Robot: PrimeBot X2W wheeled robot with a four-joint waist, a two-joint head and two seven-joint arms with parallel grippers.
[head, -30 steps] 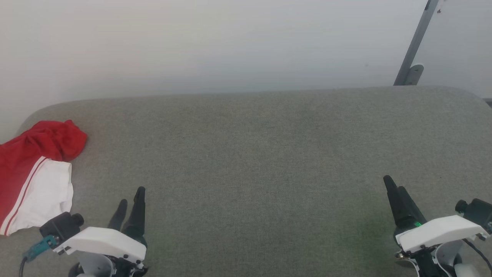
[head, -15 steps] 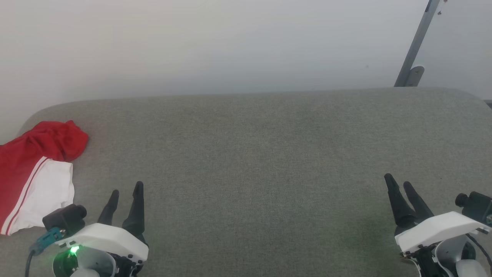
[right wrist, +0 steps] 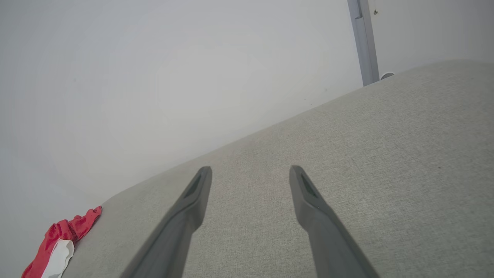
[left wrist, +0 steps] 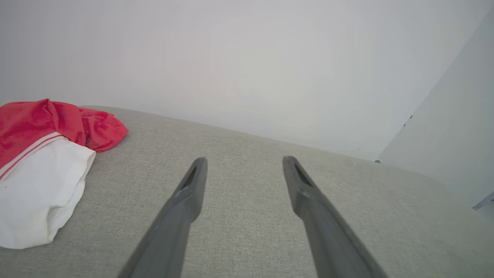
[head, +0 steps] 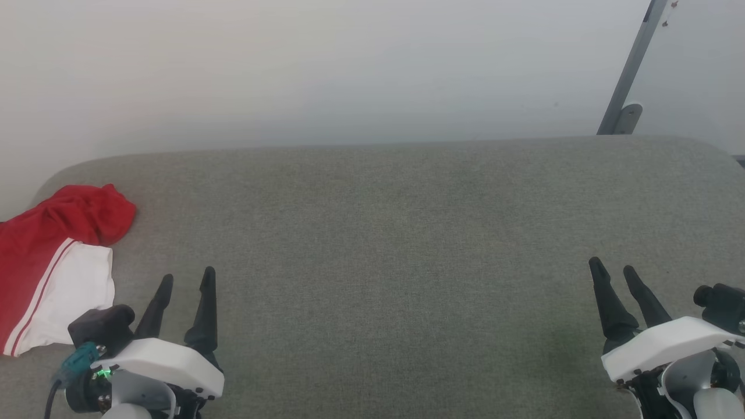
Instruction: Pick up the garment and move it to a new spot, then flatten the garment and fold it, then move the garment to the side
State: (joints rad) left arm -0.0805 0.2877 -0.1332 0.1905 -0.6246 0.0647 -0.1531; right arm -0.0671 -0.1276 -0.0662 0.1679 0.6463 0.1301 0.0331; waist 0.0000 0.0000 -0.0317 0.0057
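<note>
The garment (head: 52,256), red cloth with a white panel and red-striped trim, lies bunched at the far left of the grey cushioned surface (head: 396,233). The left wrist view has it (left wrist: 46,154) at the left, and in the right wrist view it (right wrist: 61,239) is small at the lower left. My left gripper (head: 186,279) stands open just right of the garment, apart from it, nothing between its fingers. At the lower right my right gripper (head: 612,269) is open too, over bare cushion. Both wrist views show spread fingers (left wrist: 189,193) (right wrist: 193,200) above the cushion.
A pale wall (head: 349,70) rises behind the cushion's rounded far edge. A grey metal bar with a foot (head: 625,110) leans at the back right, also the grey bar (right wrist: 362,42) in the right wrist view. The wide middle of the cushion lies between the grippers.
Both grippers' fingers have stayed wide open. The left gripper's tips have turned slightly toward the garment. The head camera has shifted a little.
</note>
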